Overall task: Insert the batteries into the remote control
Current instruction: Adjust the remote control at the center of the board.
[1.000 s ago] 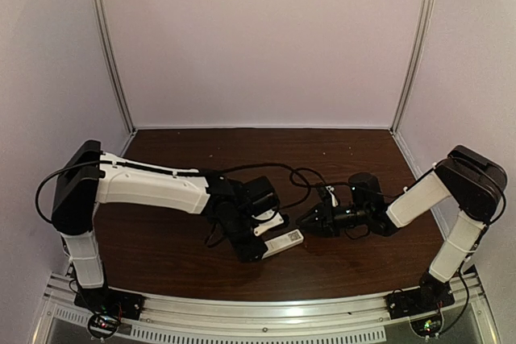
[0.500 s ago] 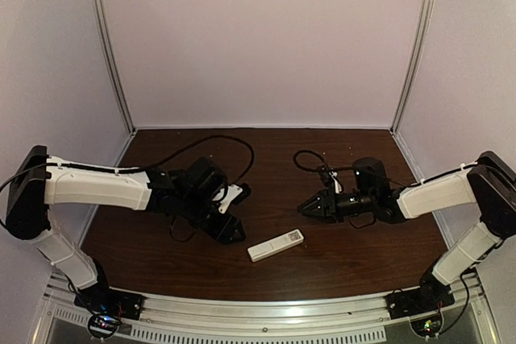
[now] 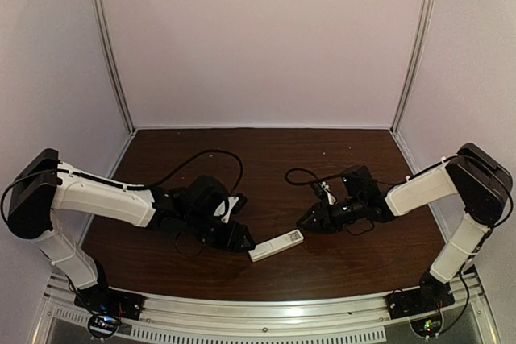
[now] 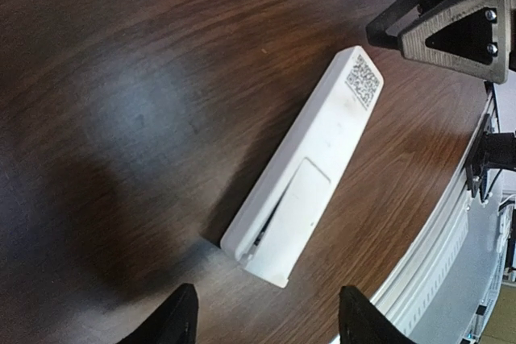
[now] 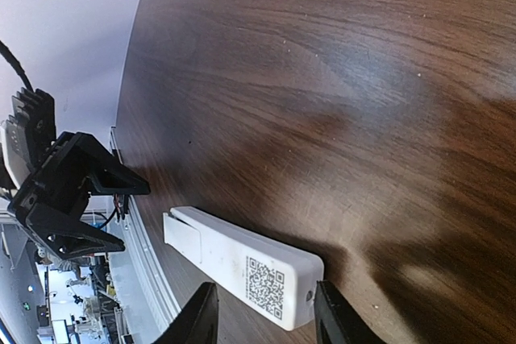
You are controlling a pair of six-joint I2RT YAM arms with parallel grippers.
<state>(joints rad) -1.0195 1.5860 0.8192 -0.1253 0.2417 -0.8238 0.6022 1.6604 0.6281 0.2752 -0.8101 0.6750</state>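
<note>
The remote control lies on the brown table near the front edge, back side up, showing a QR code. In the left wrist view its white battery cover sits slightly ajar at the near end. My left gripper is open and empty just off the remote's left end, which lies ahead of its fingertips. My right gripper is open and empty at the remote's right end, with its fingertips either side of that end, not touching. The batteries are not in view.
Black cables loop over the table behind each wrist. A metal rail runs along the table's front edge close to the remote. White enclosure walls stand at the back and sides.
Both grippers drew back from the remote half a second ago and have now moved in again, left toward its left end, right toward its right end. The remote has stayed put.
</note>
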